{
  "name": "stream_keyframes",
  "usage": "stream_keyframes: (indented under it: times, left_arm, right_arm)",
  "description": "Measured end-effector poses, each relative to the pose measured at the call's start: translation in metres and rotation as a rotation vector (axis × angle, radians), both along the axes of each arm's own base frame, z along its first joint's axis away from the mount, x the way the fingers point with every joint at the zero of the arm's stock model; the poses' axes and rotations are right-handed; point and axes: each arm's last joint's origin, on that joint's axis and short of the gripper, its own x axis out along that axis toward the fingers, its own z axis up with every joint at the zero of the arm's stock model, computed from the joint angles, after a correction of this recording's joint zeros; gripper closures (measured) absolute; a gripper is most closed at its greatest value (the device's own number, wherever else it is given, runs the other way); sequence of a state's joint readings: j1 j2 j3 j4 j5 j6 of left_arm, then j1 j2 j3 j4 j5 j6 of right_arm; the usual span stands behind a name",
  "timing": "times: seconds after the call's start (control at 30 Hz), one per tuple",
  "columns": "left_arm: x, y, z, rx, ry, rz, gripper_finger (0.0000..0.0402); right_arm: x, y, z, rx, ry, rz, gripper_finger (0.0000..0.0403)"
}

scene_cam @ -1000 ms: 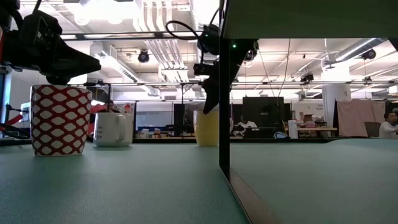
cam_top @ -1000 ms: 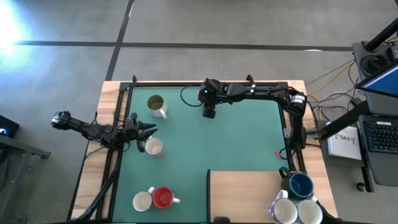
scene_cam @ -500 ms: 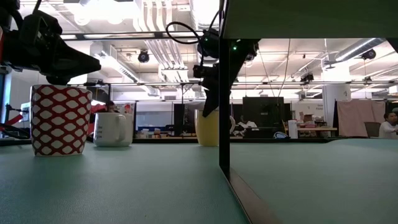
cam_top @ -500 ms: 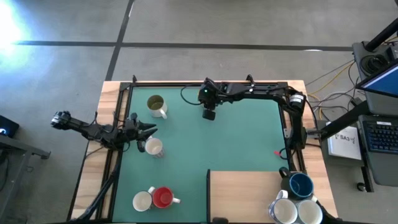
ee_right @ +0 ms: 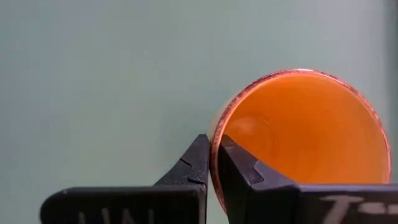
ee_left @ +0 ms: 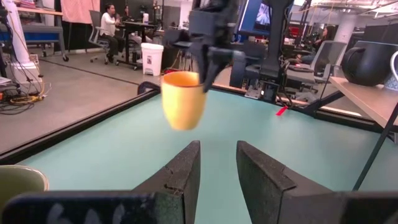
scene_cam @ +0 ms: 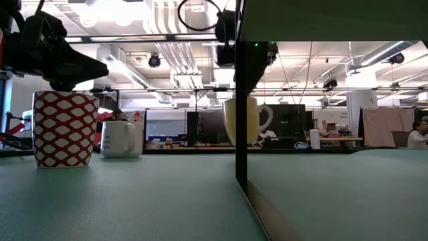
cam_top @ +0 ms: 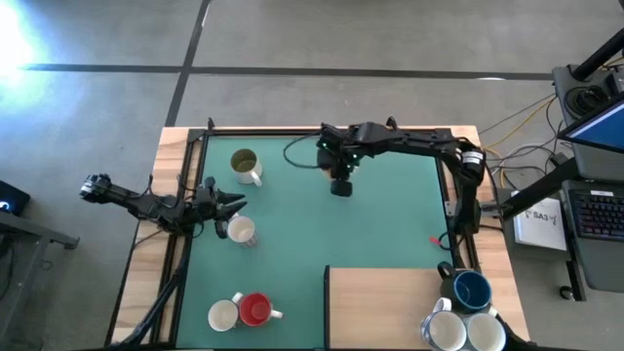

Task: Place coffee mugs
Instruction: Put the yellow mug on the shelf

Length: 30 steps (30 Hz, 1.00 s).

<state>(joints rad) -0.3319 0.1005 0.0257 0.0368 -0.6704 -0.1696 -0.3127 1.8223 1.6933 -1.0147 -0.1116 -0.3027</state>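
Observation:
My right gripper (cam_top: 339,185) hangs over the far middle of the green mat, shut on the orange mug (ee_right: 305,143). The left wrist view shows that mug (ee_left: 182,99) in the air. In the low view the mug (scene_cam: 231,120) is half hidden behind a dark post. My left gripper (cam_top: 234,203) waits at the table's left edge, open, beside a white mug (cam_top: 241,231) that stands on its base. Another white mug, olive-green inside (cam_top: 244,164), stands at the far left. My right gripper pinches the orange mug's rim (ee_right: 214,149), one finger (ee_right: 242,171) inside the mug and one finger (ee_right: 194,165) outside the wall. The fingers come from above, slanting down. The mug hangs below them, mouth up and nearly upright, lifted clear of the mat.
A red mug (cam_top: 255,309) and a white one (cam_top: 224,314) stand at the near left. A wooden board (cam_top: 380,302) at the near right carries a dark blue mug (cam_top: 472,290) and two white mugs (cam_top: 448,331). The mat's middle (cam_top: 331,234) is bare.
My right gripper has taken hold of the orange mug and risen with it, drifting toward the table's right and near edges. The mug, which stood on the mat, now hangs clear of it. My left arm has kept still.

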Motion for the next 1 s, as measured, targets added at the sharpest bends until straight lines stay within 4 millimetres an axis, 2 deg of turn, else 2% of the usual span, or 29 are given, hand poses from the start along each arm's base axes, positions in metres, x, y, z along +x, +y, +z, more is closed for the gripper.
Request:
stream_keyframes:
  times: [0.2, 0.43, 0.57, 0.7, 0.87, 1.0]
  left_arm:
    - [0.000, 0.000, 0.000, 0.000, 0.000, 0.000, 0.0315]
    - [0.000, 0.000, 0.000, 0.000, 0.000, 0.000, 0.0315]
    - [0.000, 0.000, 0.000, 0.000, 0.000, 0.000, 0.0315]
    - [0.000, 0.000, 0.000, 0.000, 0.000, 0.000, 0.0315]
    - [0.000, 0.000, 0.000, 0.000, 0.000, 0.000, 0.0315]
    - [0.000, 0.000, 0.000, 0.000, 0.000, 0.000, 0.0315]
  right_arm:
    - [-0.001, 0.038, 0.010, 0.003, 0.089, 0.171, 0.0393]
    - [0.006, 0.082, 0.010, -0.013, 0.086, 0.295, 0.0392]
    - [0.005, 0.106, 0.017, -0.013, 0.061, 0.326, 0.0392]
    - [-0.002, 0.119, 0.027, -0.014, 0.045, 0.331, 0.0391]
    - [-0.020, 0.130, 0.039, -0.021, 0.040, 0.345, 0.0391]
    - [-0.038, 0.147, 0.054, -0.021, 0.003, 0.388, 0.0391]
